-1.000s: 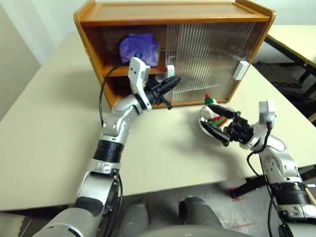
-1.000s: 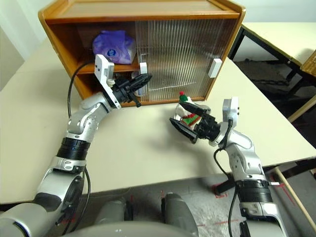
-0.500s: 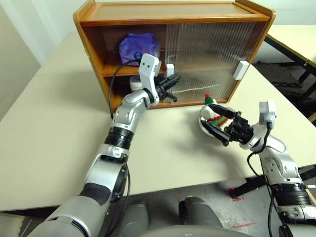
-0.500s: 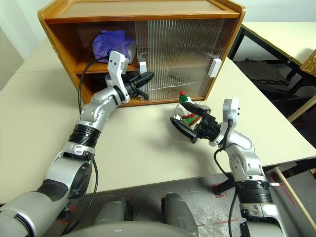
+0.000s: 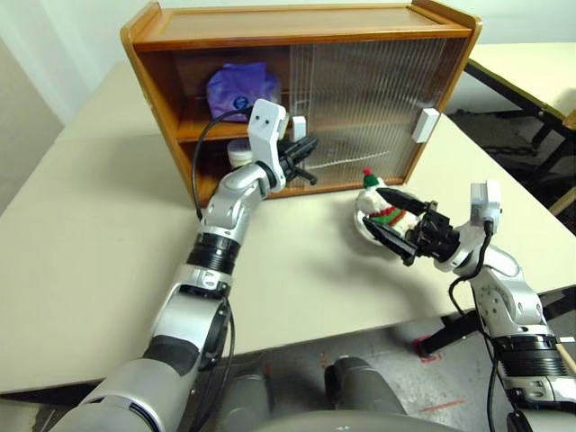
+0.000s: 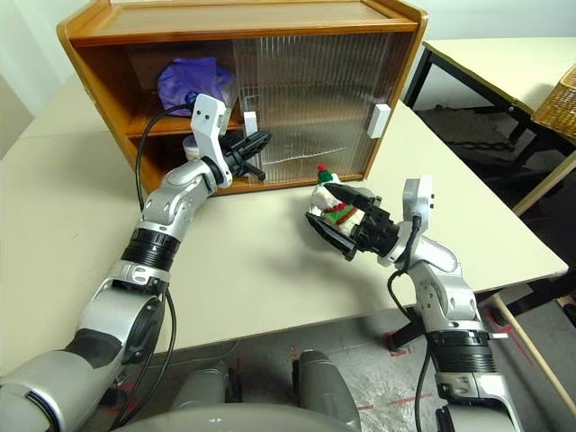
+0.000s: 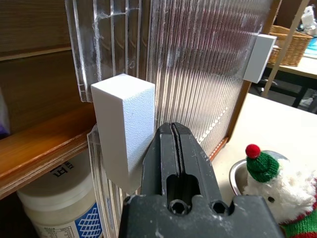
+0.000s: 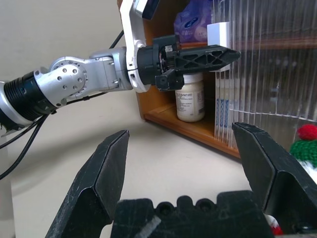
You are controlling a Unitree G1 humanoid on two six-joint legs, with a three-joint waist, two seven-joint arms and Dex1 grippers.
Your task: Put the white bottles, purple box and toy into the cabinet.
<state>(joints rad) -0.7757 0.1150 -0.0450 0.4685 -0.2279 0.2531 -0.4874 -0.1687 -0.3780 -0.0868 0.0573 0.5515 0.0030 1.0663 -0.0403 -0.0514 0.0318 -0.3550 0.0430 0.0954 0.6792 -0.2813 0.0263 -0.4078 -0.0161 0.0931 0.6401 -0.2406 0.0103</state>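
Left eye view: the left end effector (image 5: pixel 304 151), fingers together, has advanced to the cabinet's (image 5: pixel 171 108) white handle (image 5: pixel 298 129), probably to slide it; right end effector (image 5: pixel 397 219), spread apart, waits by the toy (image 5: pixel 376 200).

Bright, even light; soft shadows

No writing is legible; the white bottle's (image 7: pixel 58 208) label print is unreadable

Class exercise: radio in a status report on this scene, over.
Left claw shut, at door handle. Right claw open beside toy. Purple box, one bottle already in cabinet.
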